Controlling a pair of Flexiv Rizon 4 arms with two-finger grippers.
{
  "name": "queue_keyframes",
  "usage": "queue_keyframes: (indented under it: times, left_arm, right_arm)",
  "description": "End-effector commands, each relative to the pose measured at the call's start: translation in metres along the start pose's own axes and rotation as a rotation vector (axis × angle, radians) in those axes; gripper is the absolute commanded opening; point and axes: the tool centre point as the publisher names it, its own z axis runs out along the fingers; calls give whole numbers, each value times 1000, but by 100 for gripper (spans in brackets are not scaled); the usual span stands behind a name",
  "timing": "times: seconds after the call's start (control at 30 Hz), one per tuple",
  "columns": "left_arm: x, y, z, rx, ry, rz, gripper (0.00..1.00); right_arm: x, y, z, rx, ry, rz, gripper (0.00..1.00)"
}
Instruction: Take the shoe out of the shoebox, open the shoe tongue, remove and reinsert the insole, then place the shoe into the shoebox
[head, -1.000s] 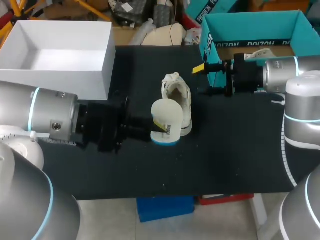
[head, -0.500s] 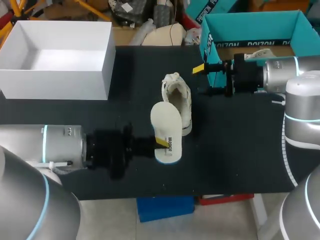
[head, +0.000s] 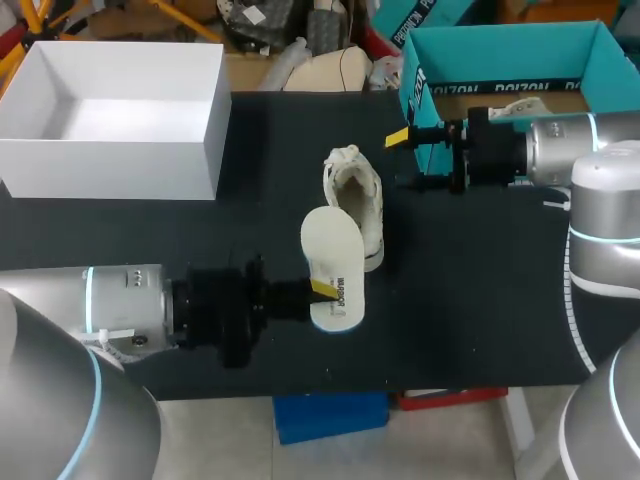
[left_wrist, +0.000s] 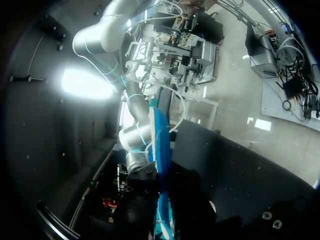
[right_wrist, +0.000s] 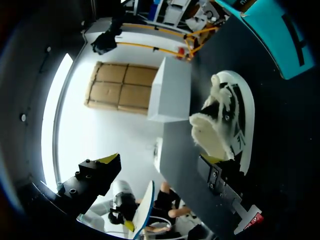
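Currently on the insole step. Insole (head: 330, 262) out of the shoe (head: 358, 200), held up just beside it mid-counter (head: 480, 300). Side edge pinched in left claw (head: 322, 290), seemingly a firm grip, though hard to confirm with the wrist view edge-on. Right claw (head: 411, 160) spread wide, empty, near the shoe's far side. Next, probably: brace shoe with right, feed insole toe-first into the opening, press flat before boxing.
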Motion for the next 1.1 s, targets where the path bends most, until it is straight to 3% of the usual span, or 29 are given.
queue_keyframes:
  times: [0.03, 0.2, 0.47, 0.73, 1.1]
  left_arm:
    - [4, -5, 8, -5, -11, 51, 0]
    - [12, -3, 22, -15, -94, 120, 0]
    - [21, 22, 43, -20, -153, 226, 0]
    - [21, 67, 59, -63, -122, 315, 0]
    - [16, 127, 78, -56, -113, 372, 0]
  right_arm:
    - [-1, 0, 2, -3, -1, 0, 100]
    - [-1, 0, 2, -3, -1, 0, 100]
    - [-1, 0, 2, -3, -1, 0, 100]
    - [-1, 0, 2, -3, -1, 0, 100]
    - [-1, 0, 2, -3, -1, 0, 100]
